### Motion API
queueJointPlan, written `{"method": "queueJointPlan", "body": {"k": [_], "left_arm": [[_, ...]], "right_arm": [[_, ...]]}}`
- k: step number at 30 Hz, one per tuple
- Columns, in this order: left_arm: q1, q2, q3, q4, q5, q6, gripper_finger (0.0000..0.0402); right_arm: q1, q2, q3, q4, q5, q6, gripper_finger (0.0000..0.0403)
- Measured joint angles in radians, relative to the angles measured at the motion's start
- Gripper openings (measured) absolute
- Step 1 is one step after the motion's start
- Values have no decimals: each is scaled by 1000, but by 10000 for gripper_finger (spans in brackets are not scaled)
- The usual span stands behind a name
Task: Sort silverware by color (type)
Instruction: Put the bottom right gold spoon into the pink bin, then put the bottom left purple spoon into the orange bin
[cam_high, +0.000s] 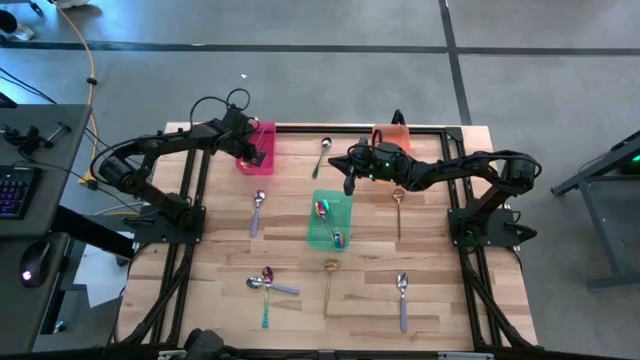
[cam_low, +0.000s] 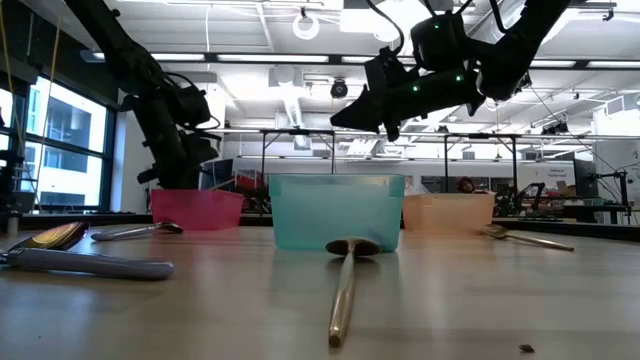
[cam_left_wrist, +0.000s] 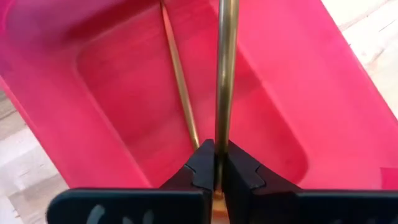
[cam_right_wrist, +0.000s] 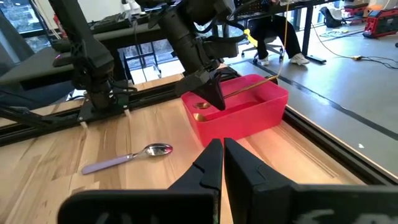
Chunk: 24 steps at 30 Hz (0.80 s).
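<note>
Left wrist view: left pincer (cam_left_wrist: 216, 171) pinches gold spoon (cam_left_wrist: 225, 74) over pink bin (cam_left_wrist: 93, 118).

overhead, table-level, two wrist cameras

Grey concrete floor (cam_high: 300, 70), side desk keyboard (cam_high: 12, 190), ceiling lights (cam_low: 305, 25).

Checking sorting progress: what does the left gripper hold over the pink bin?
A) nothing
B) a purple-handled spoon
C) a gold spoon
C: the left gripper is shut on a gold spoon above the pink bin, where another gold spoon already lies.
</note>
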Motion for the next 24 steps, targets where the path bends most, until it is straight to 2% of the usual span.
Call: {"method": "queueJointPlan", "body": {"k": [12, 18, 24], "left_arm": [[-1, -6, 0, 9, -18, 85, 67], [-14, -71, 0, 20, -89, 110, 52], [-96, -205, 0, 26, -96, 222, 21]], "right_arm": [[-2, 0, 0, 0, 0, -2, 0], [-7, 0, 0, 1, -2, -89, 0], [-26, 0, -15, 98, -84, -109, 0]]}}
